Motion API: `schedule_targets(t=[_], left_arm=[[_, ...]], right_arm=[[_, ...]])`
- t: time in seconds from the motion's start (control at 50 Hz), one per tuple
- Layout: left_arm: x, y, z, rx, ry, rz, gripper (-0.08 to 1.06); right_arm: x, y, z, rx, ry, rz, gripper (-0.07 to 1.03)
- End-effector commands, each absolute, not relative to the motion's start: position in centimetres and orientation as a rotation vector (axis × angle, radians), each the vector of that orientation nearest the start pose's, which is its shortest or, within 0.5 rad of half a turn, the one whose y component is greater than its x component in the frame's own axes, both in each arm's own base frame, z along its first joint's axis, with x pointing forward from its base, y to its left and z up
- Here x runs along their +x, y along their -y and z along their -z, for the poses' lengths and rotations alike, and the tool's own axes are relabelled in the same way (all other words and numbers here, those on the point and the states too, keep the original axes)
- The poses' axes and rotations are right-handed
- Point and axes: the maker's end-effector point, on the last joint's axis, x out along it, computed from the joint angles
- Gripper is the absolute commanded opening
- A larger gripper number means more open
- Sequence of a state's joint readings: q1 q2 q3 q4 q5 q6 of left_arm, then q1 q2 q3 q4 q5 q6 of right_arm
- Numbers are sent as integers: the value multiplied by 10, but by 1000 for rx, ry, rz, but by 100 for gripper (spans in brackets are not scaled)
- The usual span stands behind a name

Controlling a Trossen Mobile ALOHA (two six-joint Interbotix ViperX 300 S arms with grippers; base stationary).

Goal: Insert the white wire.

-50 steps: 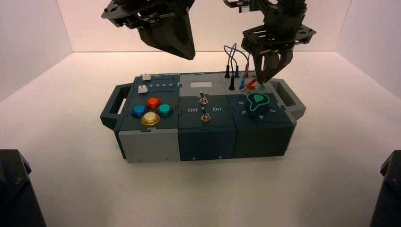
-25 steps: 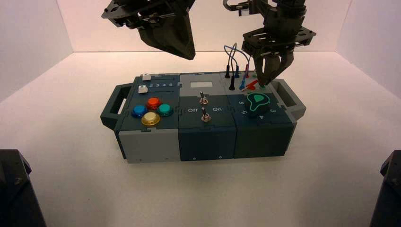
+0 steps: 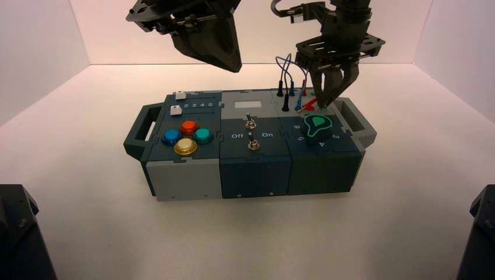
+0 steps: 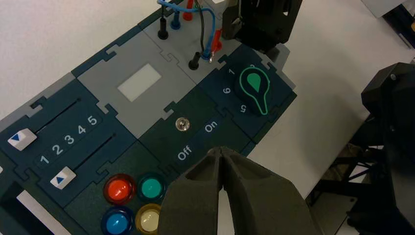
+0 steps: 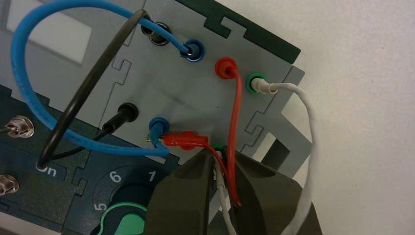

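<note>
The white wire (image 5: pixel 309 127) has one slim plug seated in the far green socket (image 5: pixel 256 81). It loops out past the box's edge and comes back between my right gripper's fingers. My right gripper (image 5: pixel 222 155) is shut on that near white plug, whose tip sits at a second green socket (image 5: pixel 219 147) just ahead of the fingertips. A strand of the red wire (image 5: pixel 236 112) also runs between the fingers. In the high view the right gripper (image 3: pixel 328 102) points down at the box's back right corner. My left gripper (image 3: pixel 225 55) hangs shut and empty above the box (image 3: pixel 251 169).
A loose red plug (image 5: pixel 186 140) lies on the panel beside a blue plug (image 5: pixel 156 127). Blue (image 5: pixel 29 98) and black (image 5: pixel 88 103) wires arch over the sockets. The green knob (image 3: pixel 318 125) sits just in front of the right gripper; toggle switches, sliders and coloured buttons lie further left.
The right gripper has barely moved over the wire panel, still shut on the plug. The left arm has not moved.
</note>
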State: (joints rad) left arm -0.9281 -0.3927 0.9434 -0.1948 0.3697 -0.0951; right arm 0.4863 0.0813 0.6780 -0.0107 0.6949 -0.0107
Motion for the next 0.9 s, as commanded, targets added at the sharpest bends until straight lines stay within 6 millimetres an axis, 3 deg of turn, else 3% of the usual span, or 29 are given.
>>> schedule_targets(t=[0.02, 0.12, 0.22, 0.32, 0.9], left_arm=[[179, 258, -144, 141, -936, 804, -3], [179, 258, -145, 141, -932, 805, -3], [179, 259, -145, 143, -932, 805, -3], [180, 259, -146, 139, -931, 805, -3], [180, 259, -146, 141, -932, 806, -3]], right_arm=[[284, -152, -37, -383, -1422, -415, -1], [284, -153, -38, -374, -1422, -412, 15], [285, -154, -38, -372, -1421, -412, 20], [286, -154, -39, -367, -1420, -407, 33], [296, -155, -64, -350, -1335, -409, 33]])
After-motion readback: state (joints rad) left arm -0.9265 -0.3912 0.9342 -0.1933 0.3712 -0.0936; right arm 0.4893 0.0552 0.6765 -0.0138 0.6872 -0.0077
